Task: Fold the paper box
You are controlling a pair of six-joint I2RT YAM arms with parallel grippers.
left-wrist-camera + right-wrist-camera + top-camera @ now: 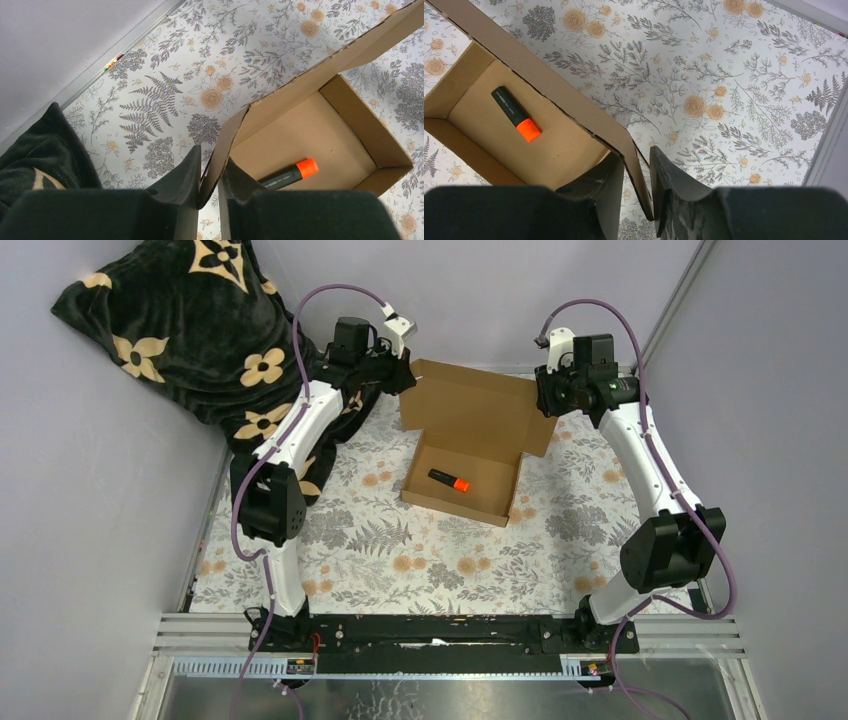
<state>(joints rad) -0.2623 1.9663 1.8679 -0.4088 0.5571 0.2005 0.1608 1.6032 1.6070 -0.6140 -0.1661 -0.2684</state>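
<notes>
The paper box (478, 406) is brown cardboard; its shallow tray lies on the flowered cloth and its lid stands up at the back. An orange-capped black marker (449, 481) lies inside the tray. My left gripper (405, 375) is at the lid's left end. In the left wrist view my left gripper (210, 170) is slightly open around the lid's side flap (225, 145), above the marker (290, 175). My right gripper (545, 390) is at the lid's right end. In the right wrist view my right gripper (636, 162) straddles the other side flap (636, 165) with gaps beside it, open.
A black blanket with cream flowers (190, 330) is heaped at the back left, just behind the left arm. Grey walls close in the left, back and right. A metal rail (450, 630) carries both arm bases at the near edge.
</notes>
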